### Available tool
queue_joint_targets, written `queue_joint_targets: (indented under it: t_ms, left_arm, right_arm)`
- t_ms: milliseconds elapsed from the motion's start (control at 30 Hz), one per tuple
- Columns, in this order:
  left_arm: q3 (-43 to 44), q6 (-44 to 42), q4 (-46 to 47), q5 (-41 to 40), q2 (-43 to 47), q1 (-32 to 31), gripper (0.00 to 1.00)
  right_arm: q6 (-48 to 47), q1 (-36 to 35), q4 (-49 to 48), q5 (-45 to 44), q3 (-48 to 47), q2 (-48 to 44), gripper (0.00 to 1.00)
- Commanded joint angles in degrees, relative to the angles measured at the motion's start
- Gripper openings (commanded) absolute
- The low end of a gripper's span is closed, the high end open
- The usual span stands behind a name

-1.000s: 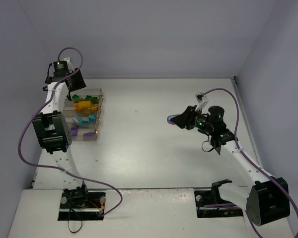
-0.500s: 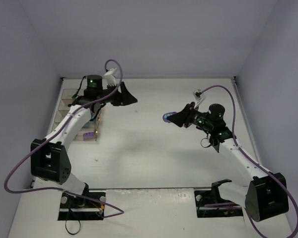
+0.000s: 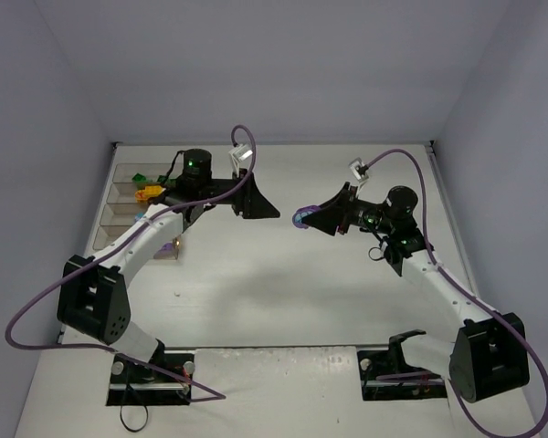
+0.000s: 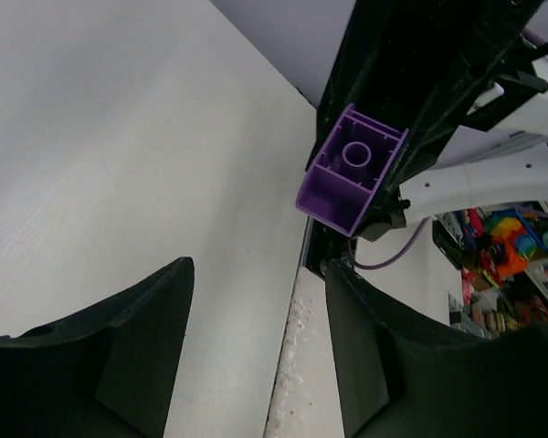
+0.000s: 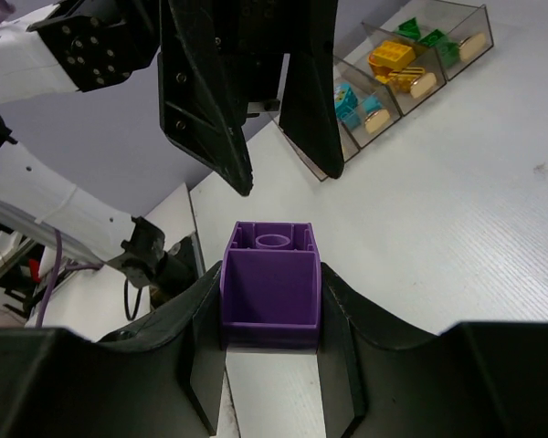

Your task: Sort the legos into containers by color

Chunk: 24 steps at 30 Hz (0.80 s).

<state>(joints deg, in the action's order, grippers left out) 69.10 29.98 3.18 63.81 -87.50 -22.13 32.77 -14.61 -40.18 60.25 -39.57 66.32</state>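
My right gripper [image 3: 307,217] is shut on a purple lego [image 3: 299,219], held in the air over the middle of the table. In the right wrist view the brick [image 5: 271,283] sits hollow side up between both fingers. My left gripper [image 3: 263,206] is open and empty, its tips facing the brick a short gap away. In the left wrist view the brick [image 4: 352,169] shows just beyond my open gripper [image 4: 260,274]. The clear containers [image 3: 119,196] stand at the far left, holding green [image 3: 139,177], orange [image 3: 148,192] and purple [image 3: 169,246] legos, and teal ones [image 5: 352,99].
The left arm stretches from its base across the container row, hiding part of it. White walls enclose the table at the back and sides. The right arm's purple cable [image 3: 411,164] arcs above its wrist.
My left arm swung from over the containers rightward to the table's middle, ending open in front of the purple brick. My right gripper moved slightly left with the brick.
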Motion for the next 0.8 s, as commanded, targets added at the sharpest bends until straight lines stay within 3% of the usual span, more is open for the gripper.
queue_joint_targets:
  t_ms: [0, 133, 300, 767]
  left_arm:
    - [4.02, -2.20, 5.26, 5.88, 2.95, -2.12, 0.53]
    - [4.99, -3.87, 4.38, 7.55, 2.95, -4.67, 0.53]
    - [7.45, -12.04, -5.18, 6.68, 3.13, -7.13, 0.53]
    - [7.98, -11.17, -4.15, 5.97, 1.37, -9.16, 0.53]
  right_arm:
    - [1.50, -0.15, -7.28, 5.05, -3.32, 0.21, 0.00]
    - [1.50, -0.33, -6.93, 6.11, -3.84, 0.56, 0.00]
    - [1.68, -1.03, -6.66, 7.16, -4.81, 1.26, 0.00]
    - [1.50, -4.55, -6.75, 6.90, -5.08, 2.14, 0.00]
